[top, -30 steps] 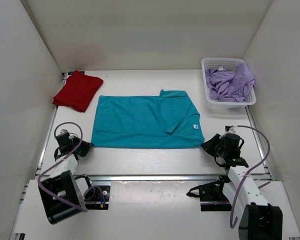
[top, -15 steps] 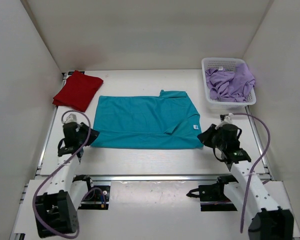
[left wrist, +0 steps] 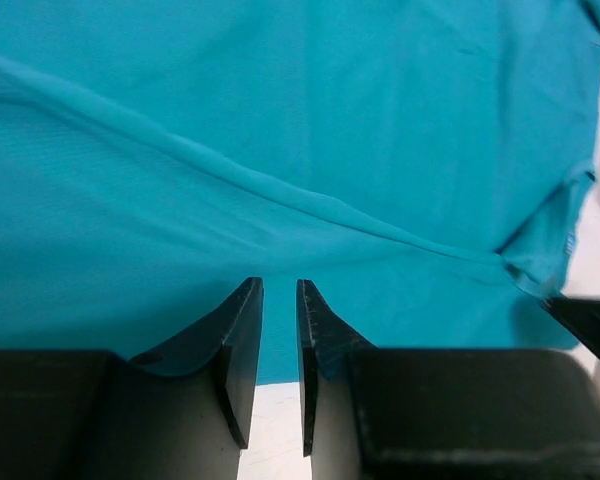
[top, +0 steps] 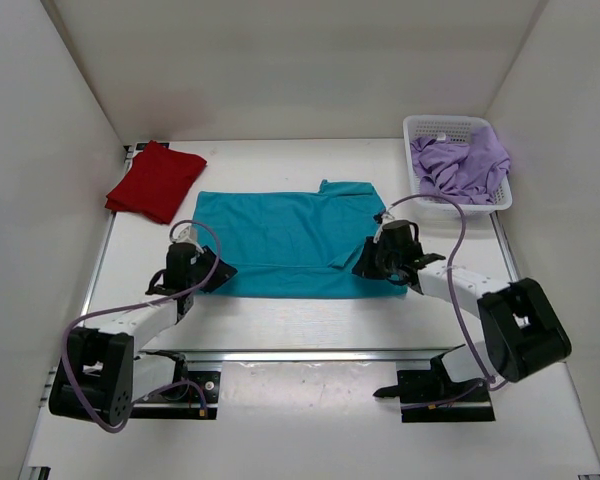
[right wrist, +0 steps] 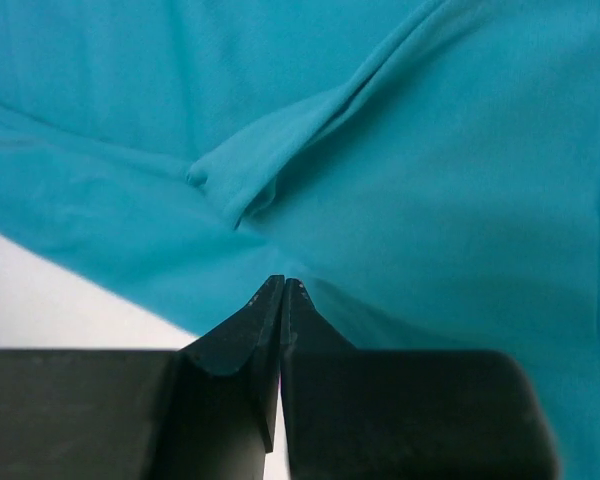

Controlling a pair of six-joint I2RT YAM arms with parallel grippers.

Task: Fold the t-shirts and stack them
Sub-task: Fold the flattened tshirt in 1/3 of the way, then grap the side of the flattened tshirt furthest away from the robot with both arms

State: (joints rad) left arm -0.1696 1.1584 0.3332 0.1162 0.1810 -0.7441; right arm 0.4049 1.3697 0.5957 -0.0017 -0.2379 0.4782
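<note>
1. The left arm reaches low over the bench (top: 300, 315) from its base, forward and to the right. The left claw (top: 220, 274) sits at the near-left corner of the teal t-shirt (top: 280, 235).
2. In the left wrist view, that claw (left wrist: 280, 285) has its two fingers slightly apart. The narrow gap shows teal cloth above and white bench below, and nothing is held in it.
3. The right arm bends inward from its base, its forearm running left. The right claw (top: 362, 268) is at the shirt's near-right corner, beside the folded-in sleeve.
4. In the right wrist view, this claw (right wrist: 282, 282) is closed, with its fingertips meeting over the shirt's near edge. No cloth is pinched between them.
5. The teal t-shirt lies spread flat mid-bench, with one sleeve turned in.
6. The red t-shirt (top: 156, 180) lies folded at the far-left corner, apart from the teal one.
7. The lavender t-shirt (top: 460, 165) is crumpled in the white basket (top: 435, 125) at the far right.
</note>
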